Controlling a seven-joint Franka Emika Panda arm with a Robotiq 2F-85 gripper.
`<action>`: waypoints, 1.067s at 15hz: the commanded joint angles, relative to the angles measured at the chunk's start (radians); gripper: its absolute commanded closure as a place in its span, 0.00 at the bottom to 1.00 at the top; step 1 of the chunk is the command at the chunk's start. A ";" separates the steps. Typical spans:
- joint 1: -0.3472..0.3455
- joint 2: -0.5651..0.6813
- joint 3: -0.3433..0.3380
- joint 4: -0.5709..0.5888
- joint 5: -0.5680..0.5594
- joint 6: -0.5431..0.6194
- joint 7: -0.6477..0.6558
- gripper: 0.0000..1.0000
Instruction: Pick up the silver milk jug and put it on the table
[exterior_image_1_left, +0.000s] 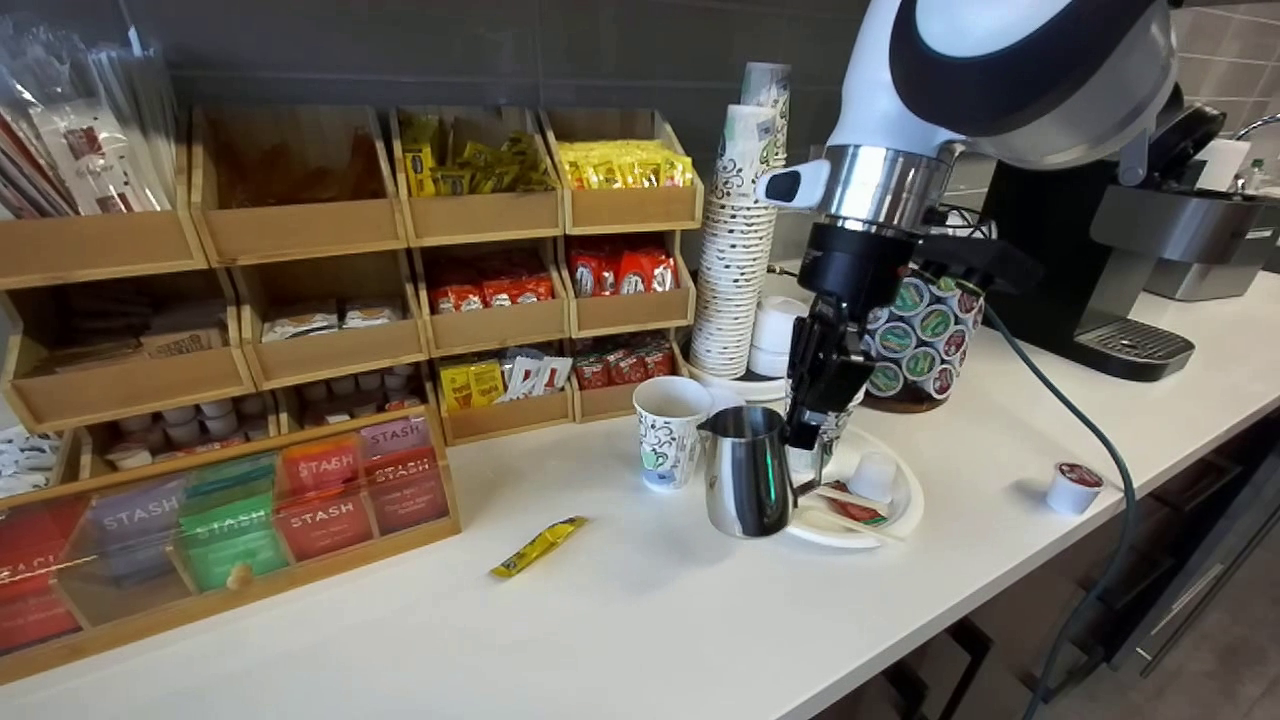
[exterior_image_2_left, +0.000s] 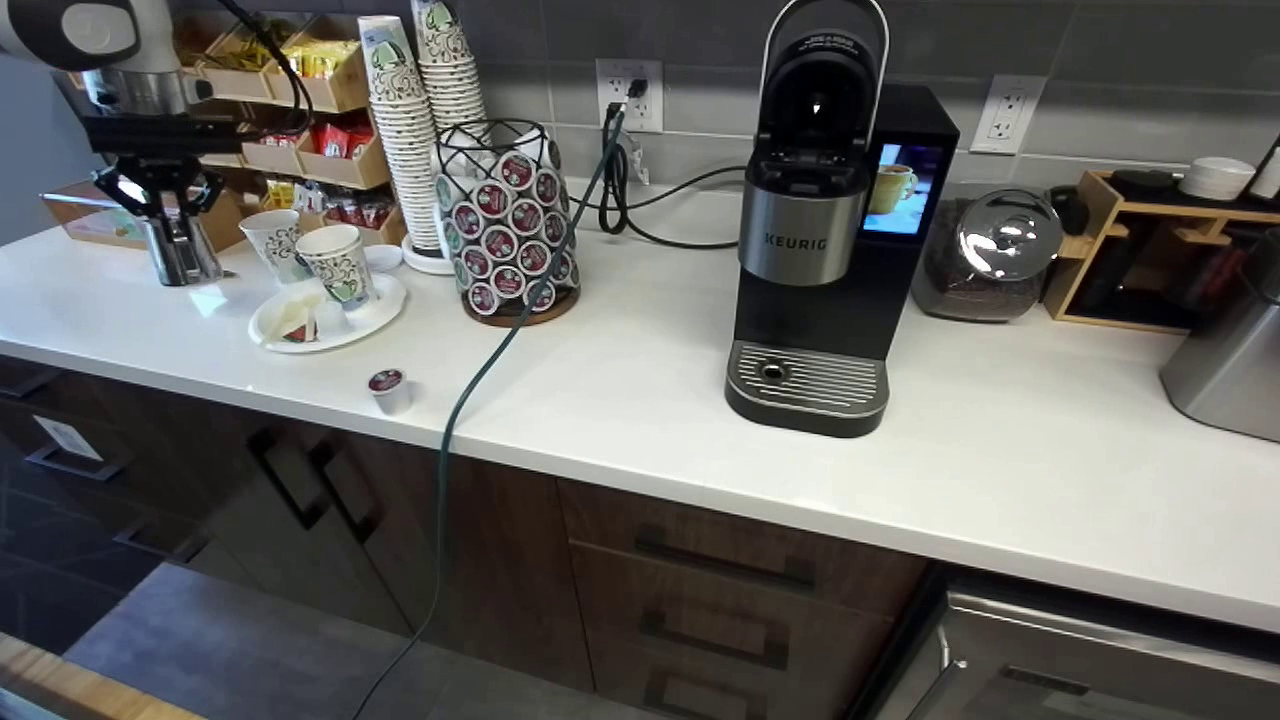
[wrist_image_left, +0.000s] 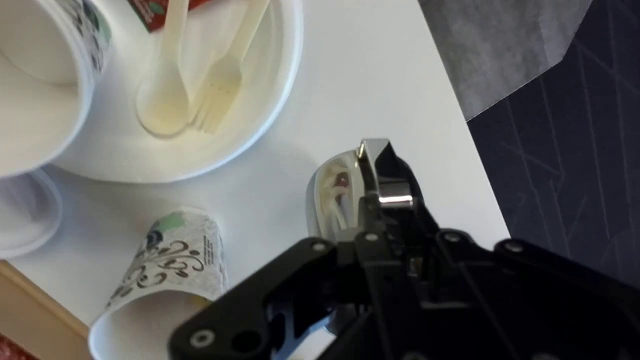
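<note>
The silver milk jug (exterior_image_1_left: 748, 480) is upright, between a paper cup and the plate in an exterior view. It also shows in an exterior view (exterior_image_2_left: 185, 255), and partly in the wrist view (wrist_image_left: 330, 195). My gripper (exterior_image_1_left: 804, 430) is shut on the jug at its handle side, with the fingers coming down from above. In the wrist view, my gripper (wrist_image_left: 382, 220) hides most of the jug. The jug's base is held up clear of the table (exterior_image_1_left: 620, 630). The table is a long white countertop.
A paper cup (exterior_image_1_left: 668, 440) stands close beside the jug. A white plate (exterior_image_1_left: 908, 500) with cutlery lies behind it. A yellow packet (exterior_image_1_left: 540, 546), a coffee pod (exterior_image_1_left: 1075, 488), a tall cup stack (exterior_image_1_left: 735, 270), a pod rack (exterior_image_2_left: 510, 235) and wooden bins (exterior_image_1_left: 480, 215) stand around. A cable (exterior_image_2_left: 500, 350) hangs over the front edge.
</note>
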 joint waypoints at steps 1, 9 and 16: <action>0.017 0.035 0.038 -0.014 -0.021 0.102 -0.141 0.96; -0.016 0.163 0.102 -0.031 -0.003 0.351 -0.406 0.96; -0.075 0.151 0.166 -0.076 0.036 0.376 -0.496 0.44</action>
